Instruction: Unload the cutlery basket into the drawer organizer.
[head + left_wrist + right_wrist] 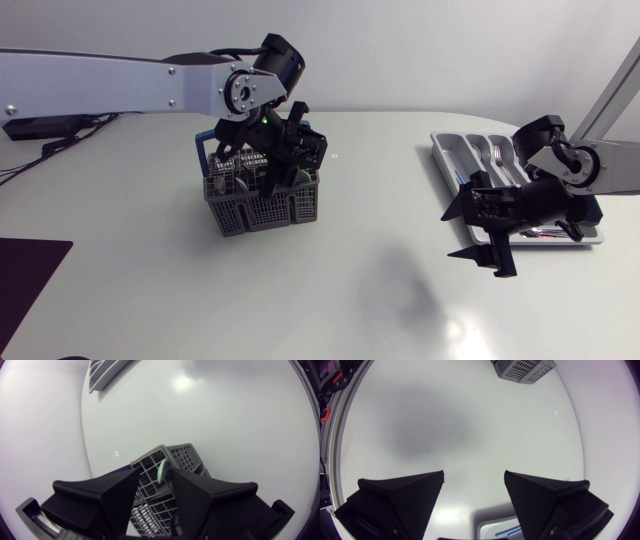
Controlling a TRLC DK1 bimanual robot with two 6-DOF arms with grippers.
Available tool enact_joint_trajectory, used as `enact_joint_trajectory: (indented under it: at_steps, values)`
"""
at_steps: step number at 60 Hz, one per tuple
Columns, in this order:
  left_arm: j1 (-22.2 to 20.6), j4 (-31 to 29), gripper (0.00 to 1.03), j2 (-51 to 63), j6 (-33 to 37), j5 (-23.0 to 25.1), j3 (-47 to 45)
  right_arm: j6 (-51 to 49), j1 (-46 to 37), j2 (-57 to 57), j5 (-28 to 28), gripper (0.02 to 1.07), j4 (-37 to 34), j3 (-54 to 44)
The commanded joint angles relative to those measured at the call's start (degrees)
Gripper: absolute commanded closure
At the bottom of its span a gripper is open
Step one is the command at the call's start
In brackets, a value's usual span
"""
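- The grey basket (265, 205) stands on the white table (350, 300), on the left side of it.
- Some cutlery (235, 182) sticks up out of the basket.
- The left arm comes in from the left, and its left gripper (283, 165) hangs right over the basket.
- In the left wrist view, the left gripper (155, 476) points down at the basket (185, 455).
- Its two fingers are only a little way apart.
- A pale green handle (161, 469) stands up in the gap between them.
- The handle is close to one finger, but bits of the basket show between it and the other finger, so the fingers are not squeezing it.
- The grey tray (445, 160) lies on the right side of the table, well apart from the basket.
- A few forks and spoons (495, 152) already lie in the tray's slots.
- The right arm comes in from the right, and its right gripper (452, 236) is just beside the tray, over the bare table.
- In the right wrist view, the right gripper (473, 480) has its fingers spread wide with nothing between them.
- A corner of the tray (492, 527) shows under the right gripper, and the basket (522, 369) is far ahead of it.
- From the left wrist view, the tray (102, 372) is far across the table.
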Motion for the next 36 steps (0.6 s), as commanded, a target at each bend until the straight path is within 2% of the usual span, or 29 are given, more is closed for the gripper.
enact_joint_trajectory:
  at_steps: [1, 5, 15, 22, 36]
  values:
    - [0.4, -1.0, 0.75, 1.6, 2.9, 0.9, 2.2, 0.9, 0.6, -0.1, -0.1, 0.2, 0.3, -1.8]
    - [0.4, -1.1, 0.8, 1.7, 3.5, 0.9, 2.3, 1.1, 0.8, -0.1, -0.1, 0.2, 0.5, -2.0]
    - [0.7, -1.2, 0.81, 2.3, 3.6, 0.9, 2.3, 1.2, 0.9, -0.4, -0.1, 0.2, 0.5, -2.4]
    - [0.8, -1.3, 0.88, 2.4, 3.7, 0.9, 2.5, 1.2, 1.0, -0.7, -0.1, 0.2, 0.6, -2.5]
    - [1.1, -1.9, 0.94, 2.4, 3.8, 0.9, 3.5, 1.5, 1.3, -1.1, -0.1, 0.2, 0.5, -2.9]
